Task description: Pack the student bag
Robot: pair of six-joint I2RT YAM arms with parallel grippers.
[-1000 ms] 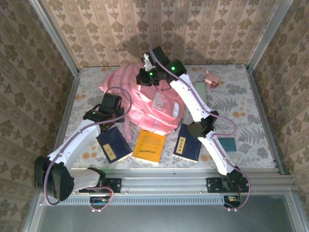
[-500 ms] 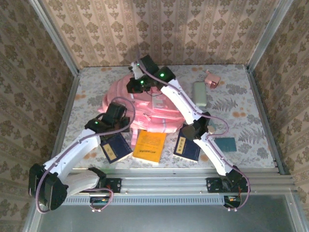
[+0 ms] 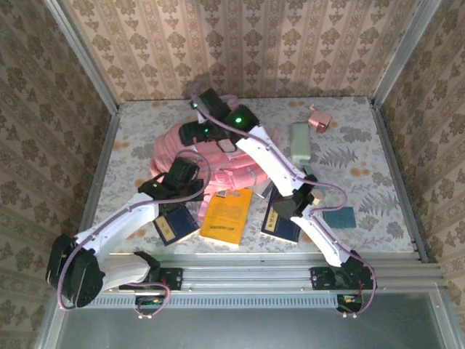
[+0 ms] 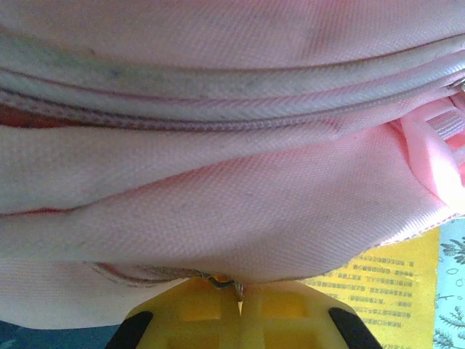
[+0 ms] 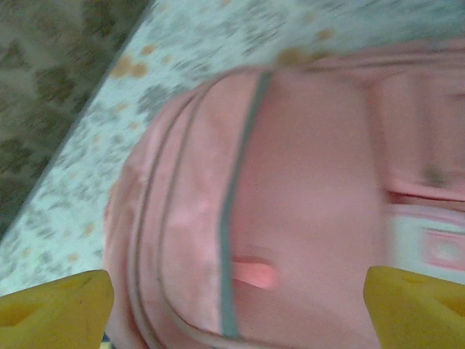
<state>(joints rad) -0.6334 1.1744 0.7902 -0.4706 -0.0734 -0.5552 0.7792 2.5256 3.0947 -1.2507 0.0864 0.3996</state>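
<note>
Student bag (image 3: 168, 145) lies flat on the worktop (image 3: 363, 167), left of centre towards the back, with both arms reaching over it. The cloth is soft pink weave. It sags and folds in the left wrist view (image 4: 232, 196), so I judge it limp and light while unpacked, not fragile, and likely to drag and bunch rather than slide as one piece. The fabric is not slippery. The firmest places to take hold look to be the piped seams, zip tabs and straps; a flat panel would only pucker.

Left hand (image 4: 238, 294) has its fingers pressed together at the bag's near edge, pinching a small metal piece (image 4: 221, 282). This is probably a zip pull, though it is too small to be sure. A grip there can lift or tension the flap.

Right hand (image 5: 236, 305) is spread wide and holds nothing. It hovers over the bag's far-left end above a grey-lined zip seam.

Around the bag:
- Yellow book (image 3: 227, 217) lies just beside the near edge, possibly tucked slightly under it.
- Left blue book (image 3: 171, 225) and right blue book (image 3: 280, 222) flank the yellow one; the arms partly cover them.
- Teal pad (image 3: 340, 217) lies to the right, well apart from the bag.
- Pale case (image 3: 300, 140) and small pink box (image 3: 318, 118) sit at the back right.

In the way: the right arm lies across the bag's top, and the bag mouth is not visibly open.
</note>
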